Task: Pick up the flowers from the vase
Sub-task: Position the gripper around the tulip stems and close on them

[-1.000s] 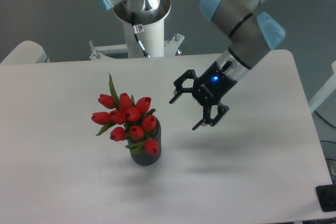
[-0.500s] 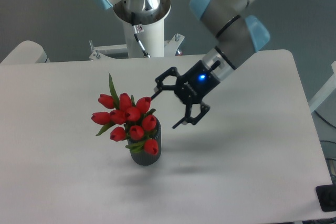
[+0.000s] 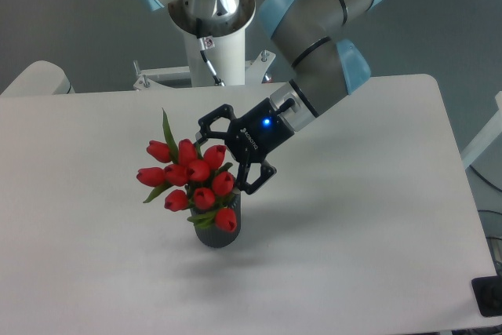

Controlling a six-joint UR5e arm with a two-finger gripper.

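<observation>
The flowers (image 3: 192, 180), a tight bunch of red tulip buds with green leaves, stand in the vase (image 3: 216, 234), a small dark ribbed cylinder left of the table's middle. My gripper (image 3: 221, 161) is open and comes in from the right at bud height. One black finger reaches over the top right of the bunch and the other sits by its right side. The fingertips overlap the rightmost buds in this view. Whether they touch the buds I cannot tell.
The white table (image 3: 353, 241) carries only the vase. The arm's white base column (image 3: 210, 41) stands behind the far edge. The table's right edge (image 3: 459, 170) drops off toward a white frame piece.
The gripper has travelled left across the table, from well right of the flowers to the right side of the bunch. It stays open. Flowers and vase have not moved.
</observation>
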